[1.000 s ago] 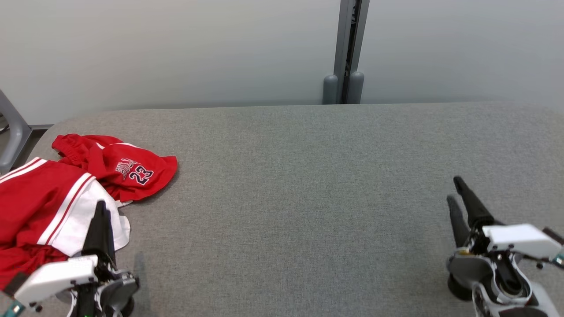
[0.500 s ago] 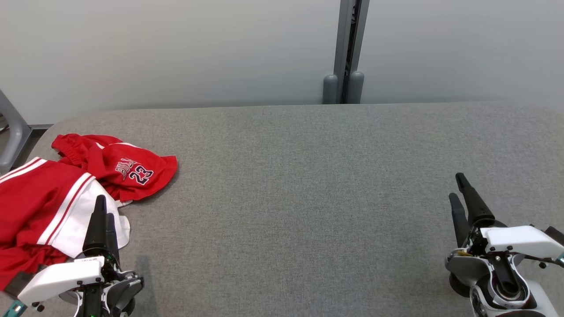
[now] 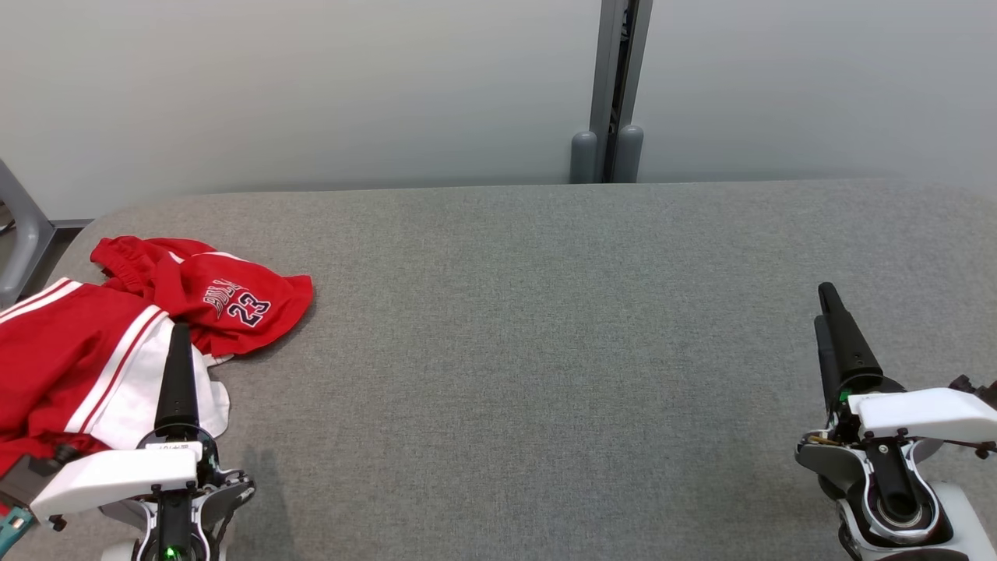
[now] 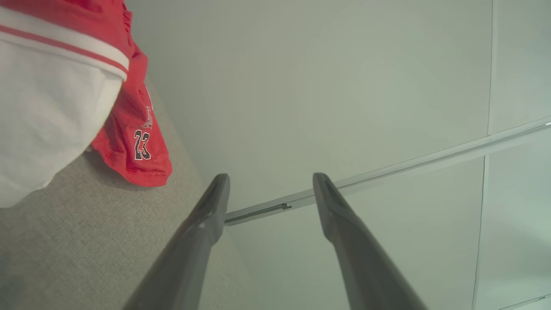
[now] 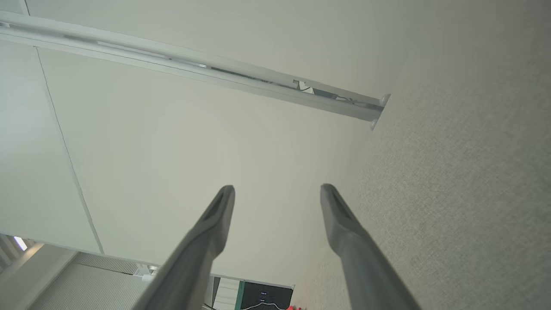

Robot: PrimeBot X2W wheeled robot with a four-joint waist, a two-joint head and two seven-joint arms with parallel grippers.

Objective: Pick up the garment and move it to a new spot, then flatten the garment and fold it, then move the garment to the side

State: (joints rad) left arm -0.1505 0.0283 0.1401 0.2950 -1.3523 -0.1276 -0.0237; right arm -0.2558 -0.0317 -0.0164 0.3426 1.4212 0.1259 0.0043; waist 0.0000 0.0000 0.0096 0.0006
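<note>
Though crumpled, garment (image 3: 101,351) runs diagonally, hem (image 3: 300,300) rightward

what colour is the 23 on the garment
Dark digits outlined white, on red garment; clearest in head view.

The red garment (image 3: 78,351) bears the number "23" (image 3: 249,312) in dark, white-edged digits on its crumpled upper fold. Just above it runs an arched line of lettering (image 3: 219,296), too creased to read surely. The left wrist view shows the 23 beneath a small emblem (image 4: 147,122), too small to make out.
</note>
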